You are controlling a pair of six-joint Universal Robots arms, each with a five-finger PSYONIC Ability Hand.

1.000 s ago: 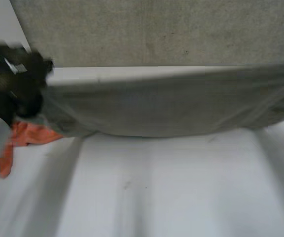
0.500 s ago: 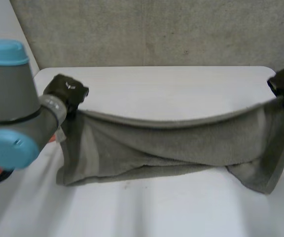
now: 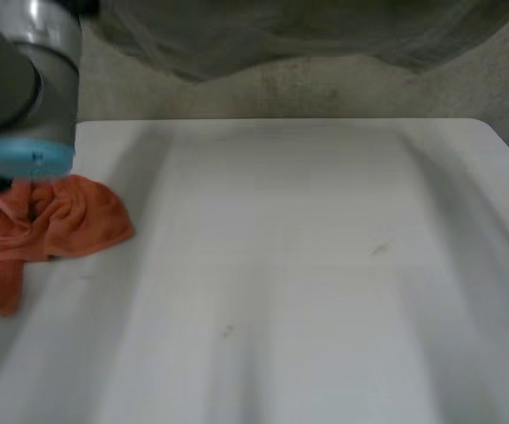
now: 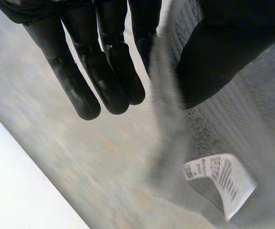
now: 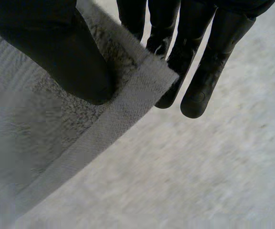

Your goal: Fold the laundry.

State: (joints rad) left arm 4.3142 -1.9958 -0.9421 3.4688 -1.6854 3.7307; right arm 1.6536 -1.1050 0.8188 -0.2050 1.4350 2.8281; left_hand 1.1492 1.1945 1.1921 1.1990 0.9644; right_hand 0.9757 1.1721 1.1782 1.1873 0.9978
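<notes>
Holding the towel [image 3: 272, 35] aloft at 12 o'clock above the surface [image 3: 307, 283], pinching its edge in the left robot hand [image 4: 106, 71] and a corner in the right robot hand [image 5: 51, 52]; probably spreading it out, next needing laying it flat.

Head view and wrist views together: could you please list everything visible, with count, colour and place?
grey towel: one, grey, hanging in the air above the table's far side.
label: one, white, on the towel beside the left robot hand.
orange cloth: one, orange, crumpled at the table's left edge.
table: one, white, beneath everything.
left arm: one, grey with a light-blue cap, over the orange cloth.
left robot hand: one, black, pinching a towel edge.
right robot hand: one, black, pinching a towel corner.
</notes>
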